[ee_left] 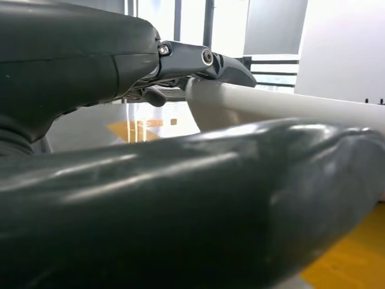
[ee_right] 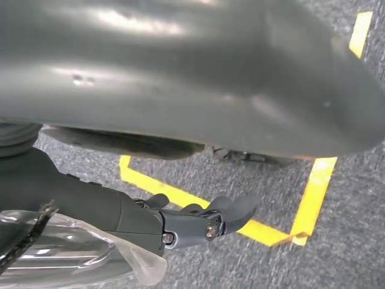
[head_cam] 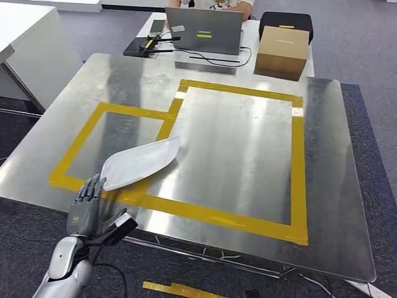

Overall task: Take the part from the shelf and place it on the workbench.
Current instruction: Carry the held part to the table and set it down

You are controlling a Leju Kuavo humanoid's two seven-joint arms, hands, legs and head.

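The left robot hand (head_cam: 85, 205) is reaching in over the near edge of the bench (head_cam: 234, 143), a wide sheet-metal top marked with yellow tape (head_cam: 294, 180) in two adjoining rectangles. Its dark fingers (head_cam: 92, 187) are lying over the near end of the white part (head_cam: 140, 162), a long, flat, leaf-shaped moulded panel, and the thick thumb is lying alongside it in the left wrist view, so the hand is grasping the panel at that end. In that wrist view the pale panel (ee_left: 290, 108) is running away from the hand, just above the shiny bench surface. The panel is lying across the tape line that borders the smaller, left rectangle, with its far, pointed end reaching past the tape that divides the two rectangles; whether the body of it is resting fully on the metal or is slightly lifted cannot be told.

The right robot hand (ee_right: 200, 223) is hanging over grey carpet (ee_right: 354, 241) crossed by yellow floor tape (ee_right: 313, 192); its fingers are held out with nothing between them and the thumb, so it is open and empty.

At the far side of the bench a grey laptop (head_cam: 205, 31) is standing open, with a cardboard box (head_cam: 282, 52) to its right and a person (head_cam: 211, 5) sitting behind it.
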